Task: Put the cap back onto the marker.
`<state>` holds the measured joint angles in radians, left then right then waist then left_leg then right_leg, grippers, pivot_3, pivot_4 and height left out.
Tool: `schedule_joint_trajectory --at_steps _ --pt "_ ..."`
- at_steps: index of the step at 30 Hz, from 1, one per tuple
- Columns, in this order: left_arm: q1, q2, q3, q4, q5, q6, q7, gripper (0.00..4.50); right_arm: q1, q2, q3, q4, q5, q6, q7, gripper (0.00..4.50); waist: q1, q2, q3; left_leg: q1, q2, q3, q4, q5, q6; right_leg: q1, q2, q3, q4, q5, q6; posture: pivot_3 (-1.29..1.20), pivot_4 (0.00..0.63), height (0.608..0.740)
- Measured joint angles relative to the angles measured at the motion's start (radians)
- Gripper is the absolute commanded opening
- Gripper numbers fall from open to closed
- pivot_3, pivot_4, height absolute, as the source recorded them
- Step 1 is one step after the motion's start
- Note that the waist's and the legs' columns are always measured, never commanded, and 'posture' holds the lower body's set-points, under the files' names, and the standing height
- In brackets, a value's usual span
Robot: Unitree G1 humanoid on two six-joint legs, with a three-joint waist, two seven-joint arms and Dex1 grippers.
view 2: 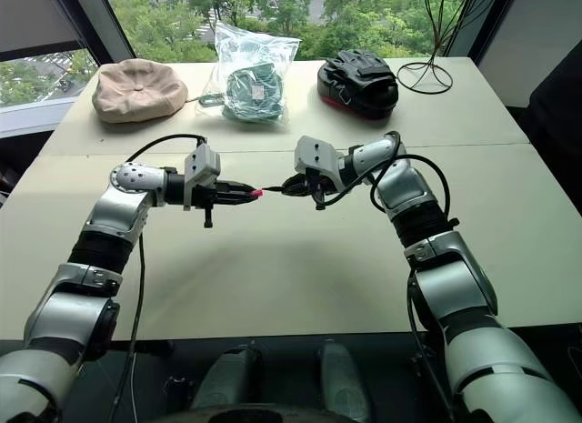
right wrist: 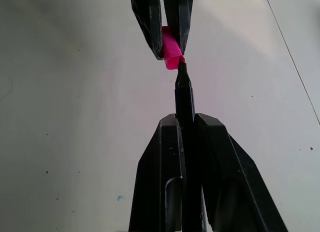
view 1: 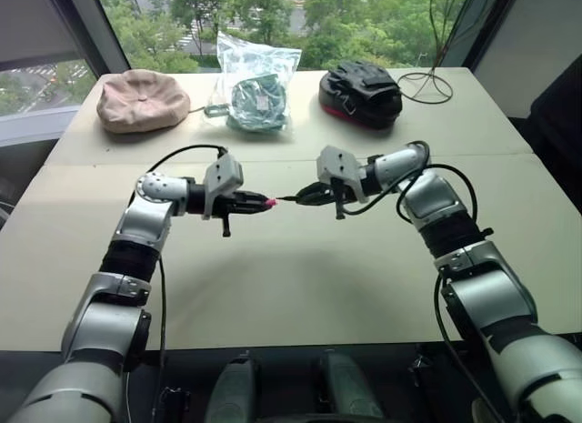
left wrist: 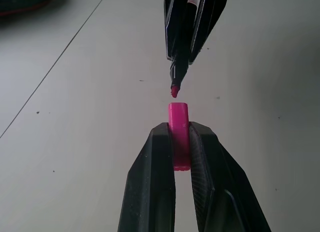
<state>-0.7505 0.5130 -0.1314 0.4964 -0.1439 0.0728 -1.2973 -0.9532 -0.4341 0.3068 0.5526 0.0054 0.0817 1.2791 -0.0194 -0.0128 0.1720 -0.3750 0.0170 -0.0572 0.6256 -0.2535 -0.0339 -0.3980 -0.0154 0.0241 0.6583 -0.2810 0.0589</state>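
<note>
— Two grippers meet nose to nose above the bare middle of the table. Why that arrangement?

— Each carries one half of the job. The left gripper is clamped on the cap, pinching its rear part so the front end juts clear of the fingers and faces across. The right gripper is closed around the marker, with only a short length and the tip sticking out past its fingers.

— Why hold the marker so close to the tip?

— My guess: a short overhang bends and wobbles less when it is pushed into the cap. The same goes for the cap, which is gripped by its sides so its mouth stays free.

— How close are the two pieces?

— From the left wrist, the pink tip sits just short of the cap's end, a small gap between them, roughly in line. From the right wrist, the tip seems to sit at the edge of the cap, slightly to one side. So I cannot say whether they touch; the cap is clearly not seated yet.

— And the things at the far side?

— A beige hat, a clear bag with something teal inside, and a black-and-red item all lie well away, leaving both arms open room to work in mid-air.

— What does the next move need?

— Probably a small sideways correction, then a straight push together along the marker's axis.
</note>
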Motion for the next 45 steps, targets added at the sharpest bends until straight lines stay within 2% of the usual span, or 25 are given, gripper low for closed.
schedule_joint_trajectory --at_steps 35,45 --pt "-0.002 -0.013 0.001 -0.002 -0.018 0.013 0.022 0.05 0.000 0.006 -0.001 0.001 0.000 0.000 -0.003 0.00 0.000 0.000 0.000 0.000 0.000 0.000 0.000 0.000 0.000 0.000 0.000 0.000 0.000 0.000 0.000 0.00 0.150 0.740" --pt "-0.042 -0.023 -0.009 0.035 0.006 -0.011 0.012 0.05 0.000 0.013 -0.018 0.016 -0.003 -0.001 -0.008 0.00 0.000 0.000 0.000 0.000 0.000 0.000 0.000 0.000 0.000 0.000 0.000 0.000 0.000 0.000 0.000 0.00 0.150 0.740"
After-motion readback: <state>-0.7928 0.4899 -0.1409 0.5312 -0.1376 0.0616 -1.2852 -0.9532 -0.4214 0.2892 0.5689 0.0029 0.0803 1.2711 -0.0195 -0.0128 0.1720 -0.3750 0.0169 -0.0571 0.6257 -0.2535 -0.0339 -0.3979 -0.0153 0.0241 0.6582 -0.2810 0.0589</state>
